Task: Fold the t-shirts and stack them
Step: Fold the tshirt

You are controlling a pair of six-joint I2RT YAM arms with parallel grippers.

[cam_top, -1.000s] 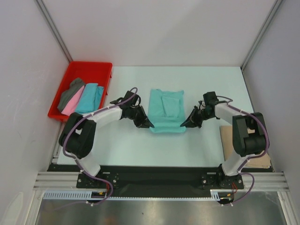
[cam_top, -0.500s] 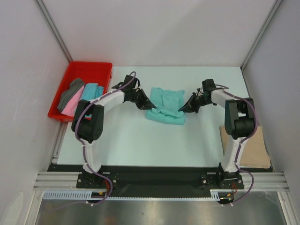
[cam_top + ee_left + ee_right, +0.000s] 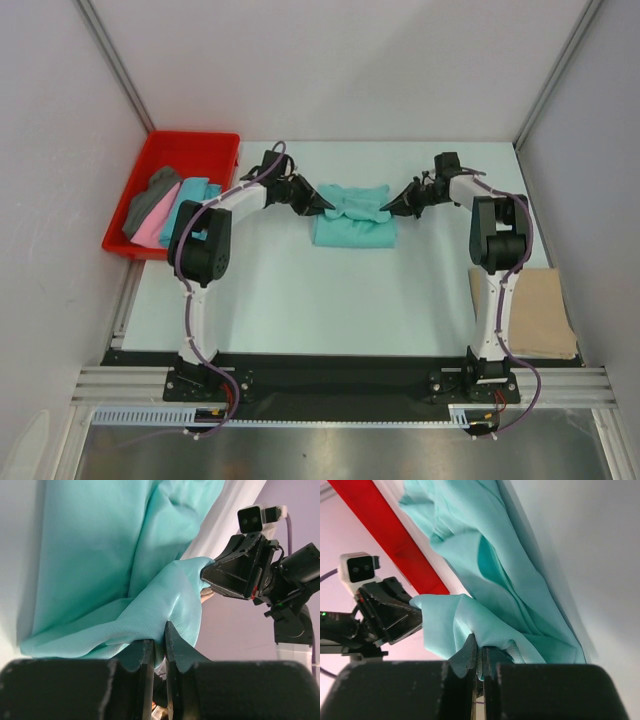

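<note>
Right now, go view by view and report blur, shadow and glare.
Top external: even light, sharp throughout, only faint shadows. Left wrist: its own jaws are a dark, soft mass at the bottom; the mint green shirt is crisp. Right wrist: same dark foreground, shirt crisp, red tray slightly soft.

Bright, even light, soft shadows

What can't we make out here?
- Left end effector: mint green t-shirt drapes over its tips in the left wrist view; grip unclear.
- Tan t-shirt: right arm covers its left edge, top view.
- Turquoise t-shirt in the red tray: left arm crosses its near end, top view.
</note>
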